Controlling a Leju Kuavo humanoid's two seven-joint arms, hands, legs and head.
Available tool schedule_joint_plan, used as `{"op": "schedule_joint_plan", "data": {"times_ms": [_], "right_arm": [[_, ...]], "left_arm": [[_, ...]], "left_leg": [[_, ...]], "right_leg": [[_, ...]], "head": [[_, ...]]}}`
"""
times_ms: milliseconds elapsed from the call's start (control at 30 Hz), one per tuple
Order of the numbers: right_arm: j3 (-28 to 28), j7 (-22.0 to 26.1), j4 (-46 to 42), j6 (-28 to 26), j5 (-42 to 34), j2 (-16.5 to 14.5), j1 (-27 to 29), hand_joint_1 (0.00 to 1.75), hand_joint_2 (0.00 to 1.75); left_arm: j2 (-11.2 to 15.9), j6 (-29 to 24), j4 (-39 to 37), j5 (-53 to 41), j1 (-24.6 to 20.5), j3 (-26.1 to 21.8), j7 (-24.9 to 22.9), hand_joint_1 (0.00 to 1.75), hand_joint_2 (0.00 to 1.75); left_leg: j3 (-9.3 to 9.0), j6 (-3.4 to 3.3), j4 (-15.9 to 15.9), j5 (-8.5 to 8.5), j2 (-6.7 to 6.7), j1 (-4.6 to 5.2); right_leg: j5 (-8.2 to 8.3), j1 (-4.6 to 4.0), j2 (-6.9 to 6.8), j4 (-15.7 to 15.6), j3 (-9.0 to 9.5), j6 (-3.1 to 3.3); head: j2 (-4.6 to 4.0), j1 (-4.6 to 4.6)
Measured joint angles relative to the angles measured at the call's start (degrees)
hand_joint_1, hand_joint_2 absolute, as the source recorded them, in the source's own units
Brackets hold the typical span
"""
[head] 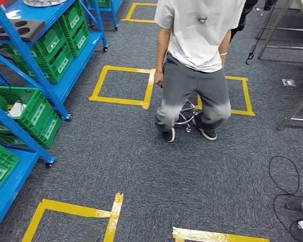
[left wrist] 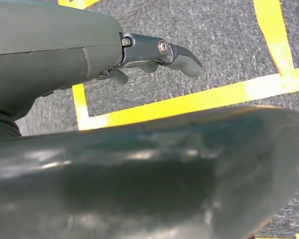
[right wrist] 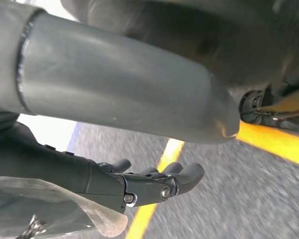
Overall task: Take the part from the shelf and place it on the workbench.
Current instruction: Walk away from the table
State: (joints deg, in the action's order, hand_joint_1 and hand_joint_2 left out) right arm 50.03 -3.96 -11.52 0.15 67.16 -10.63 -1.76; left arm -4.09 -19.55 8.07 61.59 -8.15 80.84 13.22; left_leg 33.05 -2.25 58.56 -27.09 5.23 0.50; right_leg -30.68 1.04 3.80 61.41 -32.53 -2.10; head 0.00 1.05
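- The left hand (left wrist: pixel 102 55) hangs over the floor in the left wrist view, its thick grey thumb stretched forward and its darker fingers (left wrist: pixel 174 52) extended with a slight downward curl, nothing in them.
- The right hand (right wrist: pixel 114 144) hangs likewise in the right wrist view, its dark fingers (right wrist: pixel 170 181) loosely curved together and apart from the thumb, holding nothing.

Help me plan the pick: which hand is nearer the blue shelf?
Probably left. The blue shelf stands to the robot's left; the left hand hangs over taped carpet on that side, the right hand on the far side.
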Motion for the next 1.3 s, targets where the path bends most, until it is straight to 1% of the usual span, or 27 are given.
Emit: {"op": "schedule_joint_plan", "data": {"times_ms": [67,133,200,267,333,367,400,433,500,567,633,667,733,800,833,867,900,933,967,1000,1033,1067,1100,1133,1167,1233,1300], "right_arm": [[0.00,0.04,0.03,-0.01,0.02,0.02,-0.03,0.00,0.00],[0.02,0.08,0.04,-0.02,0.04,0.04,-0.07,0.00,0.00],[0.04,0.13,0.04,-0.01,0.05,0.04,-0.07,0.00,0.00],[0.04,0.17,0.04,0.01,0.06,0.04,0.02,0.00,0.00],[0.04,0.17,0.04,0.03,0.13,0.06,0.15,0.00,0.00],[0.04,0.17,0.04,0.04,0.18,0.07,0.16,0.00,0.00],[0.04,0.17,0.04,0.07,0.23,0.08,0.11,0.00,0.00],[0.04,0.17,0.04,0.09,0.26,0.08,0.03,0.00,0.00],[0.04,0.17,0.05,0.14,0.29,0.08,-0.08,0.00,0.00],[0.04,0.17,0.06,0.18,0.29,0.08,-0.11,0.00,0.00],[0.04,0.19,0.06,0.28,0.25,0.08,-0.22,0.00,0.00],[0.04,0.21,0.06,0.36,0.20,0.08,-0.31,0.00,0.00],[0.04,0.31,0.06,0.62,0.08,0.09,-0.36,0.00,0.00],[0.04,0.35,0.07,0.81,-0.01,0.10,-0.20,0.00,0.00],[0.04,0.32,0.07,0.86,-0.03,0.10,-0.10,0.00,0.00],[0.05,0.30,0.07,0.87,-0.04,0.10,-0.04,0.00,0.00],[0.05,0.28,0.07,0.89,-0.05,0.10,0.00,0.00,0.00],[0.06,0.27,0.07,0.90,-0.06,0.11,0.02,0.00,0.00],[0.07,0.27,0.07,0.90,-0.07,0.13,0.01,0.00,0.00],[0.07,0.27,0.10,0.93,-0.08,0.14,-0.01,0.00,0.00],[0.07,0.31,0.14,0.97,-0.10,0.15,-0.04,0.00,0.00],[0.07,0.32,0.18,1.02,-0.11,0.18,-0.06,0.00,0.00],[0.07,0.32,0.22,1.10,-0.12,0.20,-0.08,0.00,0.00],[0.09,0.32,0.22,1.16,-0.15,0.24,-0.07,0.00,0.00],[0.11,0.29,0.22,1.25,-0.19,0.26,-0.07,0.00,0.00],[0.16,0.34,0.22,1.46,-0.27,0.26,-0.06,0.00,0.00],[0.21,0.38,0.22,1.63,-0.30,0.27,0.02,0.00,0.00]], "left_arm": [[0.01,-0.04,0.00,-0.01,-0.08,0.01,-0.01,0.00,0.00],[0.06,-0.09,0.00,-0.01,0.07,0.02,-0.02,0.00,0.00],[0.07,-0.10,0.00,-0.01,0.15,0.03,-0.02,0.00,0.00],[0.05,-0.10,0.00,-0.01,-0.05,0.03,-0.02,0.00,0.00],[0.04,-0.09,0.00,-0.02,-0.12,0.04,-0.02,0.00,0.00],[0.04,-0.09,0.00,-0.02,-0.03,0.05,-0.02,0.00,0.00],[0.05,-0.08,0.00,-0.02,0.07,0.06,-0.02,0.00,0.00],[0.06,-0.08,0.00,-0.03,0.14,0.07,-0.02,0.00,0.00],[0.11,-0.08,0.00,-0.04,0.07,0.08,-0.02,0.00,0.00],[0.13,-0.08,0.00,-0.04,-0.14,0.09,-0.02,0.00,0.00],[0.16,-0.07,0.00,-0.04,-0.03,0.10,-0.07,0.00,0.00],[0.19,-0.07,0.00,-0.04,0.13,0.11,-0.13,0.00,0.00],[0.19,-0.05,0.00,-0.03,0.16,0.13,-0.26,0.00,0.00],[0.11,0.02,0.00,-0.04,-0.03,0.18,-0.31,0.00,0.00],[0.06,0.06,0.00,-0.04,-0.06,0.23,-0.32,0.00,0.00],[0.04,0.09,0.00,-0.04,-0.02,0.31,-0.33,0.00,0.00],[0.03,0.09,0.00,-0.04,0.03,0.39,-0.34,0.00,0.00],[0.03,0.10,0.00,-0.04,0.07,0.47,-0.36,0.00,0.00],[0.03,0.11,0.00,-0.04,0.08,0.55,-0.37,0.00,0.00],[0.03,0.13,0.00,-0.04,0.04,0.63,-0.37,0.00,0.00],[0.02,0.15,0.00,-0.04,-0.01,0.72,-0.38,0.00,0.00],[0.02,0.17,0.00,-0.04,-0.04,0.82,-0.40,0.00,0.00],[0.03,0.19,0.00,-0.04,-0.03,0.90,-0.43,0.00,0.00],[0.03,0.19,0.00,-0.04,0.03,0.97,-0.45,0.00,0.00],[0.05,0.18,0.00,-0.04,0.13,1.00,-0.46,0.00,0.00],[0.06,0.10,0.00,-0.03,0.17,1.03,-0.48,0.00,0.00],[0.02,0.03,0.00,-0.03,-0.03,1.04,-0.50,0.00,0.00]], "left_leg": [[0.53,0.68,0.24,0.10,1.29,-0.12],[0.96,1.33,0.32,0.29,2.28,-0.33],[1.91,1.84,2.28,-0.93,0.28,-0.21],[4.69,2.31,8.35,-4.18,-3.15,-0.10],[7.84,2.57,15.15,-6.90,-4.43,-0.29],[8.39,2.56,16.44,-6.89,-4.63,-0.36],[7.84,2.46,15.48,-5.82,-4.81,-0.38],[6.24,2.23,12.42,-3.89,-5.26,-0.33],[2.19,1.51,4.63,-0.85,-7.79,0.27],[0.27,0.91,0.80,-0.43,-9.73,0.96],[0.16,0.51,0.22,-0.54,-8.97,1.12],[0.02,0.28,-0.11,-0.39,-8.35,0.98],[-0.31,-0.25,-0.72,-0.05,-6.98,0.52],[-0.34,-0.53,-0.78,0.01,-5.49,0.31],[-0.35,-0.57,-0.75,-0.02,-4.68,0.26],[-0.40,-0.58,-0.73,-0.06,-3.88,0.23],[-0.49,-0.53,-0.67,-0.10,-3.04,0.17],[-0.60,-0.40,-0.58,-0.19,-2.16,0.06],[-0.67,-0.18,-0.43,-0.34,-1.32,-0.06],[-0.62,0.14,-0.15,-0.53,-0.53,-0.10],[-0.43,0.47,0.12,-0.67,0.22,-0.16],[-0.17,0.83,0.31,-0.70,0.86,-0.22],[0.08,1.16,0.40,-0.61,1.52,-0.29],[0.28,1.45,0.38,-0.48,2.20,-0.42],[0.44,1.72,0.56,-0.56,2.05,-0.46],[1.60,2.21,3.08,-2.07,-0.45,-0.32],[4.83,2.67,9.99,-5.53,-3.66,-0.31]], "right_leg": [[0.28,0.15,2.14,-2.80,1.39,0.26],[0.41,0.04,1.07,-3.10,1.73,0.83],[0.54,0.06,-0.64,-3.39,2.00,1.58],[0.40,-0.13,-2.64,-3.55,2.24,2.20],[0.16,-0.40,-4.64,-3.55,2.39,2.49],[0.03,-0.50,-5.55,-3.54,2.48,2.55],[-0.11,-0.58,-6.34,-3.54,2.62,2.56],[-0.28,-0.65,-7.09,-3.54,2.86,2.55],[-0.73,-0.85,-8.41,-3.55,3.26,2.29],[-1.19,-1.03,-9.65,-3.60,3.53,1.76],[-1.50,-1.09,-10.83,-3.78,4.09,1.21],[-1.77,-1.04,-10.49,-3.69,4.28,0.95],[-3.74,-0.82,-7.45,-0.68,2.91,0.43],[-7.08,-0.57,-4.41,6.97,-1.13,0.09],[-8.16,-0.51,-4.01,10.67,-3.29,-0.05],[-8.14,-0.48,-3.90,12.68,-4.76,-0.15],[-6.88,-0.43,-3.84,12.38,-5.18,-0.23],[-4.57,-0.34,-3.59,9.69,-4.44,-0.29],[-2.07,-0.17,-2.80,5.71,-2.99,-0.37],[-0.35,0.05,-1.15,1.92,-1.48,-0.44],[0.60,0.23,0.33,-0.85,-0.18,-0.33],[0.68,0.31,1.43,-2.16,0.51,-0.11],[0.43,0.26,1.84,-2.39,0.80,0.23],[0.49,0.22,1.17,-2.50,1.01,0.67],[0.58,0.19,0.39,-2.63,1.13,1.06],[0.64,0.22,-1.22,-2.93,1.46,1.80],[0.38,0.03,-3.12,-3.01,1.71,2.37]], "head": [[0.00,0.03],[0.00,0.03],[0.00,0.27],[0.00,0.53],[0.00,0.56],[0.00,0.56],[0.00,0.58],[0.00,0.57],[0.00,0.57],[0.00,0.55],[0.00,0.57],[0.00,0.55],[0.00,0.38],[0.00,0.15],[0.00,0.09],[0.00,0.10],[0.00,0.11],[0.00,0.12],[0.00,0.11],[0.00,0.05],[0.00,0.01],[0.00,-0.01],[0.00,0.02],[0.00,0.08],[0.00,0.14],[0.00,0.45],[0.00,0.75]]}}
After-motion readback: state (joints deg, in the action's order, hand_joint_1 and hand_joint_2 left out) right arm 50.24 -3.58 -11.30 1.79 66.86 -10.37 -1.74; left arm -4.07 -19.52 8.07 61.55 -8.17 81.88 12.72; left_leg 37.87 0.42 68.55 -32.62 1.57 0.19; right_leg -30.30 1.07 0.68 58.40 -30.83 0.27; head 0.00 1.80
